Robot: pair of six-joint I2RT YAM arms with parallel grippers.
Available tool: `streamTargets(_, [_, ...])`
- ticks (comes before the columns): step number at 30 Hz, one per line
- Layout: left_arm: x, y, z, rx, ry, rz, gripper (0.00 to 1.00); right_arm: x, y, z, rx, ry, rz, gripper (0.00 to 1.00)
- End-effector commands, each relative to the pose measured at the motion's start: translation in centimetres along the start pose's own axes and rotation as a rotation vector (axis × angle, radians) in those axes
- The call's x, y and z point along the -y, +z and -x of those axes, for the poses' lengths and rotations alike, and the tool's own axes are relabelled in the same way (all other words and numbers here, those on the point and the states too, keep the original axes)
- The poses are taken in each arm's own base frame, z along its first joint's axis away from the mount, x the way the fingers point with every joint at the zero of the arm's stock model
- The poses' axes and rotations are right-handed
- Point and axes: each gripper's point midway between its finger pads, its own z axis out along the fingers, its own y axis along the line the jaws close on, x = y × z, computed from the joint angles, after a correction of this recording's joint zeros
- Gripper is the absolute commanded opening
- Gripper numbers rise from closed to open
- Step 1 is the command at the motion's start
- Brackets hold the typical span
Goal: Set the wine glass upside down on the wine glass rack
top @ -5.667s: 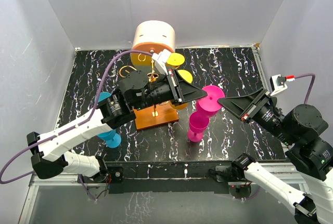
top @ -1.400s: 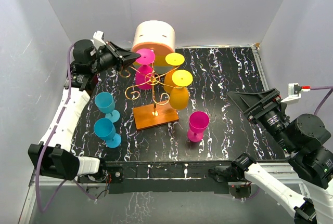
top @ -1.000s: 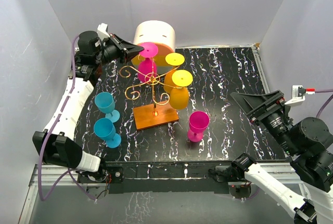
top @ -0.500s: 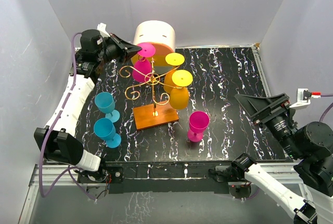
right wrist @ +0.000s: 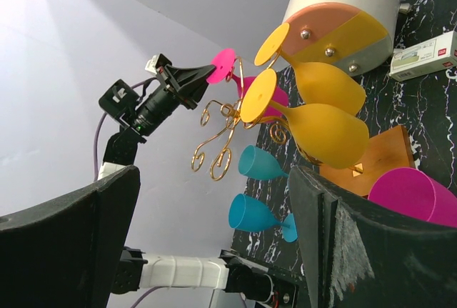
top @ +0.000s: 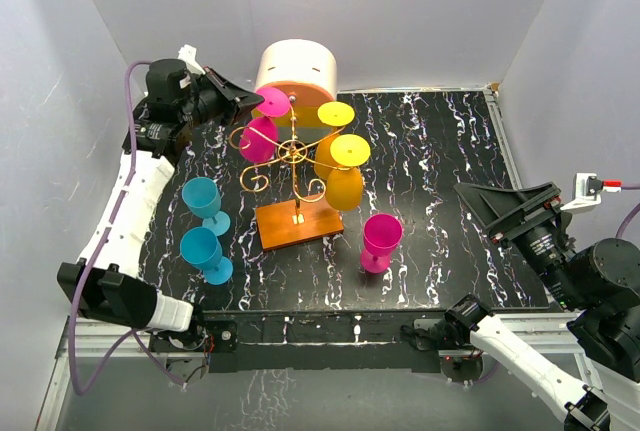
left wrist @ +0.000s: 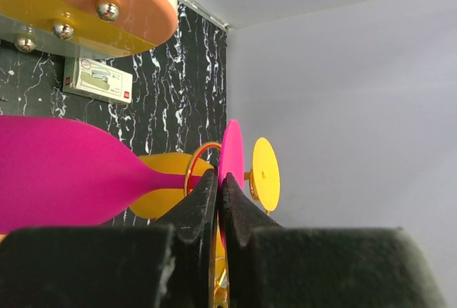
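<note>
My left gripper (top: 243, 103) has carried the magenta wine glass (top: 258, 139) to the rear-left arm of the wine glass rack (top: 292, 151); bowl hangs down; fingers pinch its foot rim; hanging looks done; next, I judge, release and back off without tugging.

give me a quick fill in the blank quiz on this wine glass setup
The wine glass whose foot the left gripper pinches is ___. The upright glasses left of the wine glass rack are both ___. The right gripper is ___. Yellow glasses hanging on the rack: ___.
Missing: pink; blue; open; two.
</note>
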Motion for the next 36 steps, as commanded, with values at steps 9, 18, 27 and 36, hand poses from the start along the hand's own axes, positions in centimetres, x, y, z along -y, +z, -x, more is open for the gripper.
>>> streamTargets(9, [2.2, -3.5, 0.1, 0.017, 0.087, -0.043, 0.03, -0.7, -0.3, 0.5, 0.022, 0.019, 0.028, 0.83])
streamTargets(18, [0.8, -3.8, 0.5, 0.026, 0.122, 0.029, 0.12, -0.5, -0.3, 0.4, 0.020, 0.025, 0.025, 0.83])
streamTargets(27, [-0.4, -4.6, 1.3, 0.067, 0.191, 0.120, 0.21, 0.1, 0.0, 0.2, 0.016, 0.020, 0.003, 0.83])
streamTargets(36, [-0.3, -7.8, 3.0, 0.170, 0.323, 0.197, 0.33, 5.3, 2.2, -3.3, -0.141, -0.116, -0.237, 0.82])
